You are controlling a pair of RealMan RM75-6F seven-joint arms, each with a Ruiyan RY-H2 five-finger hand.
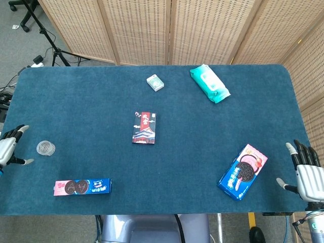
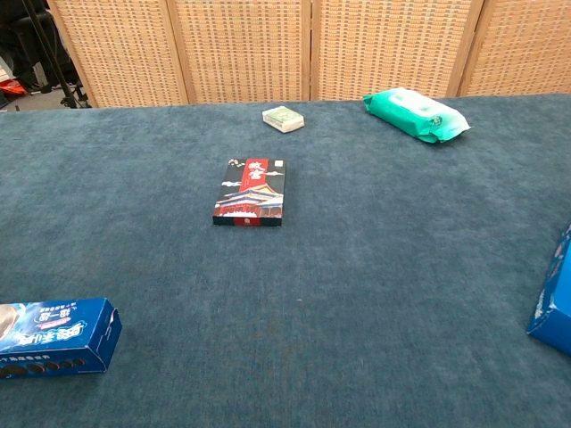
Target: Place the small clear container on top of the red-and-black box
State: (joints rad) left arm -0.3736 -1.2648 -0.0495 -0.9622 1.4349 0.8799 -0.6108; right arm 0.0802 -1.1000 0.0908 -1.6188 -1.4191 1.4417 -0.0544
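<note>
The small clear container [image 1: 45, 148] sits on the blue table [image 1: 91, 106] near its left edge, seen only in the head view. The red-and-black box [image 1: 144, 127] [image 2: 251, 192] lies flat at the table's middle. My left hand [image 1: 8, 148] is at the left edge, just left of the container, fingers apart and holding nothing. Off the table's front right corner, my right hand [image 1: 306, 175] is open and empty. Neither hand shows in the chest view.
A long blue cookie box [image 1: 82, 187] [image 2: 52, 338] lies front left. A blue-and-pink cookie box [image 1: 243, 171] lies front right. At the back are a small white-green box [image 1: 155, 82] [image 2: 283, 119] and a green wipes pack [image 1: 209, 83] [image 2: 415, 114].
</note>
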